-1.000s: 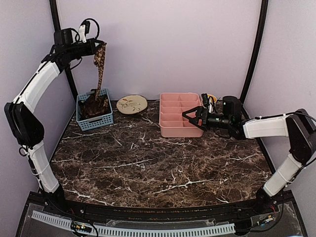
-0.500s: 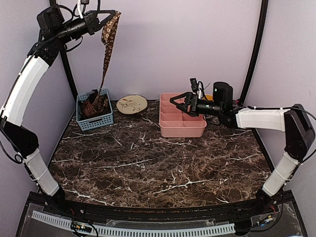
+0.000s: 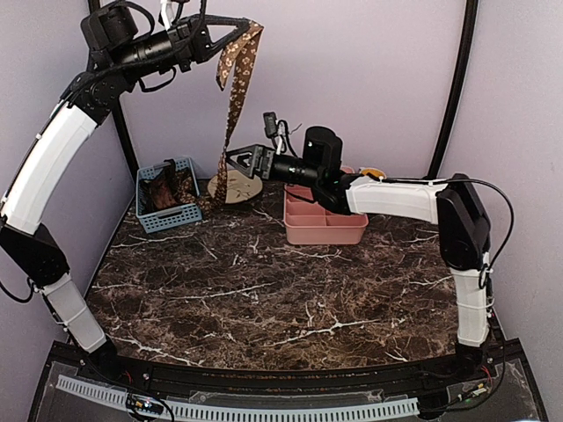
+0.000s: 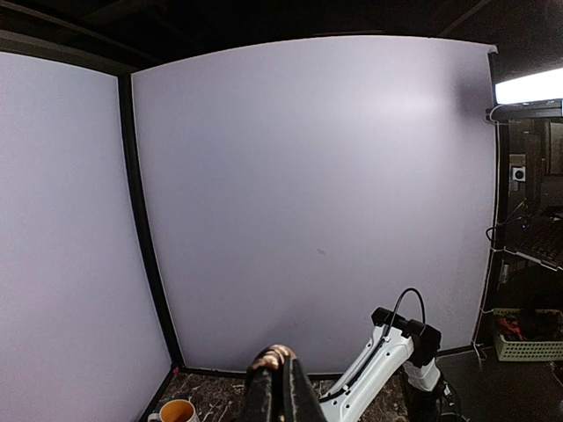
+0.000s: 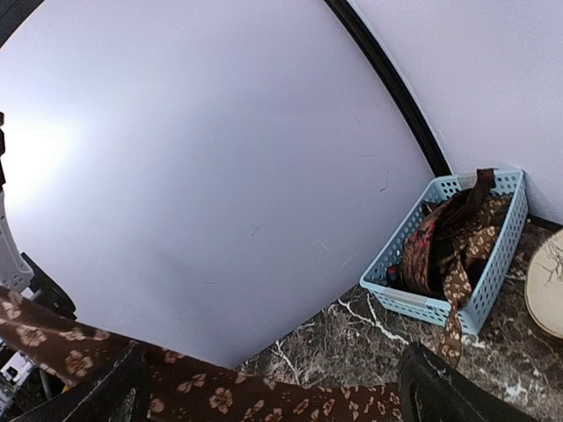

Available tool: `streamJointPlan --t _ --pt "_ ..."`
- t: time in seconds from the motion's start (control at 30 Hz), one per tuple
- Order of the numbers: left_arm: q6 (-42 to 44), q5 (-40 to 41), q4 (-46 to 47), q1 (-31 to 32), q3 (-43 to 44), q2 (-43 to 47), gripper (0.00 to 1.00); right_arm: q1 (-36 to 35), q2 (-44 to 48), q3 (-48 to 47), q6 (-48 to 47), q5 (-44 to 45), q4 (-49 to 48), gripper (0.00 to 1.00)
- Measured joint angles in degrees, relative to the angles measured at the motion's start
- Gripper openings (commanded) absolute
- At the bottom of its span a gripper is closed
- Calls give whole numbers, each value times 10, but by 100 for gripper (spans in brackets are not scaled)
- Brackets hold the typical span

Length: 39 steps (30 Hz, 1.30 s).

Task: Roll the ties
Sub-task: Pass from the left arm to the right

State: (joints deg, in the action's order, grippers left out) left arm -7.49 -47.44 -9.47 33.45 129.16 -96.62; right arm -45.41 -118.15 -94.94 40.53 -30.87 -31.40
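- Tie (image 3: 236,97) hanging almost upright, its long axis near vertical and leaning a little, top toward 1 o'clock. The narrow end points down at the 11 o'clock part of the surface (image 3: 264,290), by a round plate (image 3: 249,188).
- Its folded top end is pinched in the left gripper (image 3: 233,33), which is closed tight on it.
- Left arm is raised high, forearm about level, pointing toward 3 o'clock.
- Right arm reaches toward 9 o'clock over a pink tray (image 3: 325,233). The right gripper (image 3: 234,163) is spread wide, with a finger on each side of the tie's lower part, gripping nothing.
- More ties (image 3: 167,186) lie bunched in a blue basket (image 3: 171,220) at 10 o'clock, one trailing over its rim.
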Motion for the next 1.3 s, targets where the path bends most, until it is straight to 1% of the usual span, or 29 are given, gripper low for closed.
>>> streamJointPlan --t 0.03,0.1,0.17,0.2,0.23,0.27,0.33,0.4,0.47,0.63,0.73,0.87,1.0,1.03,1.07,1.1,1.13,1.23,1.27,1.3 --pt "0 -1 0 3 -1 0 0 -6 -16 -22 -1 5 -2 94" --pt "0 -1 0 9 -5 1 0 -16 -42 -57 -1 16 -9 80" --pt "0 -1 1 11 -13 4 0 -23 -55 -72 2 25 -14 66" --pt "0 -1 2 12 -19 7 0 -24 -57 -75 2 28 -18 62" --pt "0 0 3 12 -26 10 0 -24 -57 -75 3 30 -21 63" --pt "0 3 6 12 -34 14 0 -24 -57 -75 8 34 -25 68" --pt "0 14 10 12 -50 24 0 -24 -57 -76 5 33 -35 84" --pt "2 34 12 12 -57 29 0 -24 -55 -72 7 31 -45 89" --pt "7 57 14 12 -57 31 0 -24 -36 -29 -1 33 -68 93" --pt "17 106 17 12 -56 37 0 -22 37 134 -24 51 -113 99" --pt "23 129 17 12 -51 37 0 -22 51 185 -49 59 -128 100" --pt "24 141 17 12 -47 37 0 -28 44 181 -87 77 -127 99" --pt "24 142 17 12 -46 37 0 -39 -3 103 -108 104 -129 100" --pt "24 141 17 12 -46 37 0 -42 -22 73 -114 111 -130 97" --pt "24 142 17 12 -46 37 0 -45 -37 52 -115 116 -131 90" --pt "24 142 17 12 -45 37 0 -47 -54 25 -118 119 -130 78" --pt "24 142 17 12 -45 37 0 -49 -71 -1 -122 124 -128 58" --pt "24 148 17 12 -45 37 0 -54 -113 -61 -123 136 -117 17" --pt "24 152 16 12 -45 37 0 -55 -115 -64 -125 140 -115 7" --pt "24 158 17 12 -46 38 0 -56 -116 -63 -125 145 -112 0"
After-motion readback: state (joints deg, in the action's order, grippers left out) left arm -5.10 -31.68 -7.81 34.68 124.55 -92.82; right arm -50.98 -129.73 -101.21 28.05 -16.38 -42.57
